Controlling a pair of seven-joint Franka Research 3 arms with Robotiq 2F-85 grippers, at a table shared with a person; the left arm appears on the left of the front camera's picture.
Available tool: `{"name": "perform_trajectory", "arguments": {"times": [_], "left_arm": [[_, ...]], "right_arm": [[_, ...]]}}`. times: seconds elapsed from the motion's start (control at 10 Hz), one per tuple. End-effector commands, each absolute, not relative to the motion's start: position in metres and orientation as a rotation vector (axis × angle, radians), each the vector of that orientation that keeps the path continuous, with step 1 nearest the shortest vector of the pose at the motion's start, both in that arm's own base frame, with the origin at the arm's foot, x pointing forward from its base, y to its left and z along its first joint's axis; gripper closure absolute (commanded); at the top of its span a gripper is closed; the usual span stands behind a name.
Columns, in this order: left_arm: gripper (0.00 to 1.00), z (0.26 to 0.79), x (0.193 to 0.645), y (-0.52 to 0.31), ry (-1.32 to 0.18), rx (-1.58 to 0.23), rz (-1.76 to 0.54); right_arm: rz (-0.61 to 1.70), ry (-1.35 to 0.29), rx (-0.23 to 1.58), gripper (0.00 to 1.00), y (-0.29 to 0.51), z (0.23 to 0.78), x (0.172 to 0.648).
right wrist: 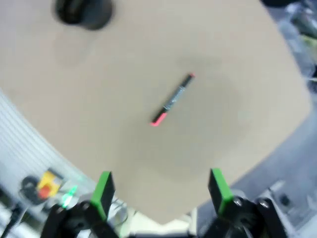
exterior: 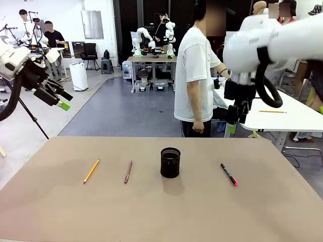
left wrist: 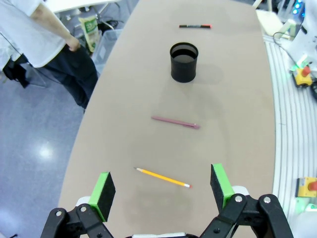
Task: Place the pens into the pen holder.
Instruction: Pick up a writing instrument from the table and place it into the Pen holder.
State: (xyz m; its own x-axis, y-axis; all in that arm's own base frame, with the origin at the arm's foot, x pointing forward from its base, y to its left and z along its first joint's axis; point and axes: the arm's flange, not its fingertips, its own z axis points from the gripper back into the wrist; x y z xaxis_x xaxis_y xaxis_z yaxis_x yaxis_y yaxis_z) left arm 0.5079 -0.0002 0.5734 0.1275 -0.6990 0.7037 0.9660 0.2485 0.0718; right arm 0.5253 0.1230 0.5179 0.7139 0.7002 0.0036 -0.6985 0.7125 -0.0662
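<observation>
Left wrist view: left gripper (left wrist: 162, 188) is hovering, fingers (left wrist: 105, 191) spread, over the yellow pencil (left wrist: 162, 177), pen holder (left wrist: 184, 62) at twelve o'clock; rotating to pinch across the shaft seems wise.

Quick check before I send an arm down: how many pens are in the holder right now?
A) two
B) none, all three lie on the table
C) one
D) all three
B: the yellow pencil, the reddish-brown pen and the black pen with red ends all lie flat on the table, apart from the pen holder, which looks empty in the left wrist view.
</observation>
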Motion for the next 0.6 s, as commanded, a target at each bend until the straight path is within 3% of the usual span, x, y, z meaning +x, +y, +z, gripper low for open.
{"name": "perform_trajectory", "arguments": {"times": [0.0,0.2,0.3,0.5], "left_arm": [[0.0,0.574,0.507,0.0,-0.711,-0.465,-1.276],[0.0,0.574,0.507,0.0,-0.711,-0.465,-1.276],[0.0,0.574,0.507,0.0,-0.711,-0.465,-1.276],[0.0,0.574,0.507,0.0,-0.711,-0.465,-1.276]], "right_arm": [[0.594,-0.099,-0.193,0.0,0.115,0.487,0.496],[0.531,-0.202,-0.059,0.0,0.1,0.476,0.484],[0.631,-0.095,-0.14,0.0,0.113,0.486,0.51],[0.631,-0.095,-0.14,0.0,0.113,0.486,0.51]]}}
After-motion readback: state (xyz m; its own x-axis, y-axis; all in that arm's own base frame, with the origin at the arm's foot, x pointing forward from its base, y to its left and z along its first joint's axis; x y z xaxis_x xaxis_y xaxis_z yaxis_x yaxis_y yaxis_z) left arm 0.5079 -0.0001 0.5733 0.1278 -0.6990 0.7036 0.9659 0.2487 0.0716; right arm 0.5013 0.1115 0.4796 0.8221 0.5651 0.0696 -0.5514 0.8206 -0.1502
